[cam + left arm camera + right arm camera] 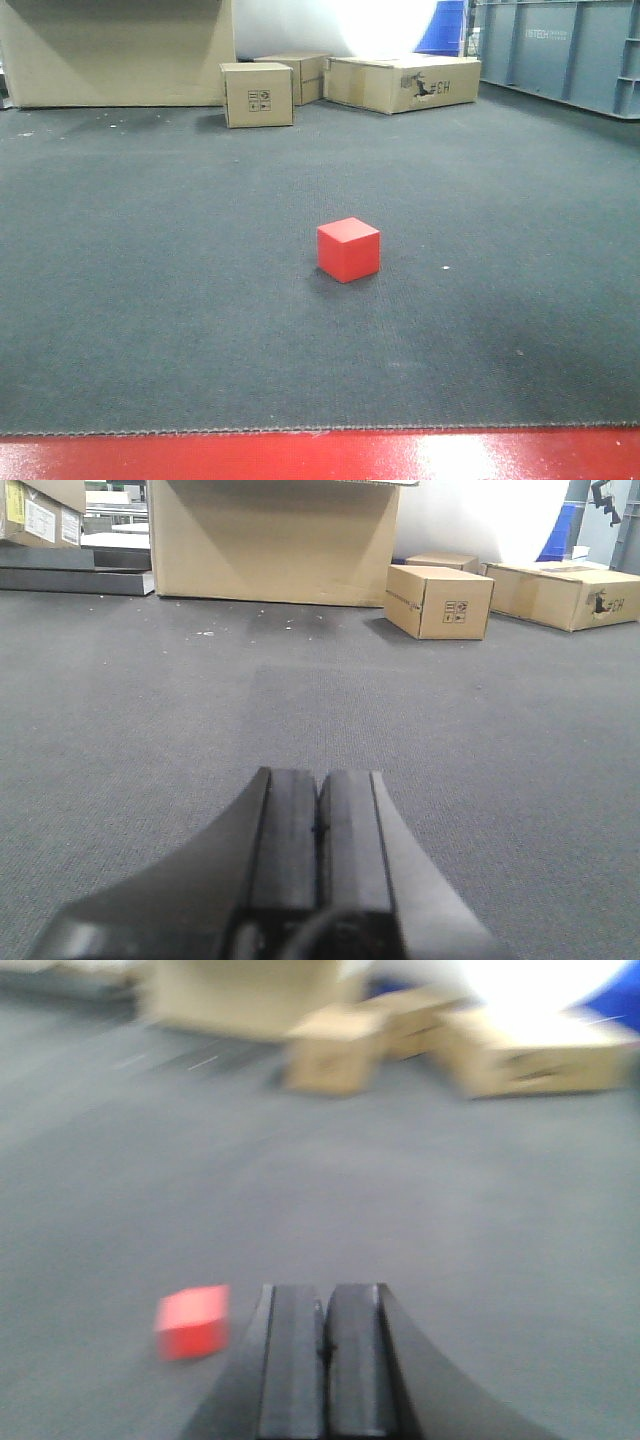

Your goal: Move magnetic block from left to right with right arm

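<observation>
From the front view I logged the magnetic block (348, 249) resting alone on the dark carpeted table surface (150, 300), a little right of the centre line and nearer the front edge than the back. One corner faced the camera, and all of its visible faces were clear of any contact. The glossy red table edge (320, 455) ran along the front, well apart from the block.

Neither arm appeared in the front view. In the right wrist view, the right gripper (325, 1332) had its fingers pressed together with no gap and nothing between them. That picture was blurred. The block (192, 1322) lay on the carpet just to the left of the fingers, not touching them.

In the left wrist view, the left gripper (319, 825) likewise had its fingers closed flat against each other, holding nothing. It was held well above bare carpet, with no block in its picture.

Toward the back edge I noted a small cardboard box (257, 94) with printed symbols on its front. A long flat cardboard box (402, 83) stood to its right, and a large cardboard box (118, 50) occupied the back left corner. A grey-blue crate (560, 50) stood at the back right corner.
</observation>
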